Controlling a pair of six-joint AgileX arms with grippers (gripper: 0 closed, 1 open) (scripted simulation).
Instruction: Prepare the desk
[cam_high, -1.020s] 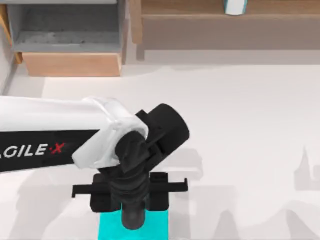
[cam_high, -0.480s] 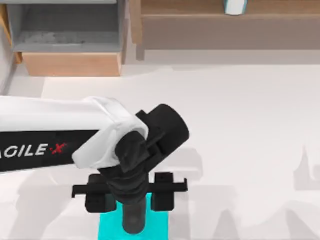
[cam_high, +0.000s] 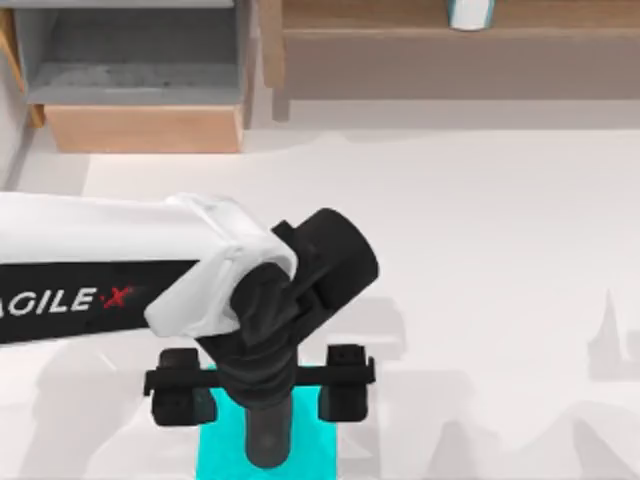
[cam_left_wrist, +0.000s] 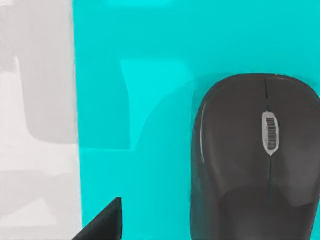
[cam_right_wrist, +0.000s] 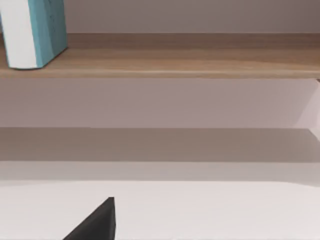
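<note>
Two spread fingers of your left gripper (cam_high: 262, 392) straddle the mouse (cam_left_wrist: 255, 160) on the cyan pad (cam_high: 218, 452) at the desk's (cam_high: 480, 250) near edge, so lifting off-line could clip it and skid it off the pad.

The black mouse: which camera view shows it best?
The left wrist view: the mouse lies there in plain sight on the cyan pad. In the top view the left arm covers its far end. The right wrist view faces the wooden shelf.

mouse (cam_left_wrist: 252, 160) cut off at frame edge, cyan pad (cam_high: 225, 450) perhaps half hidden under left arm (cam_high: 120, 265)
</note>
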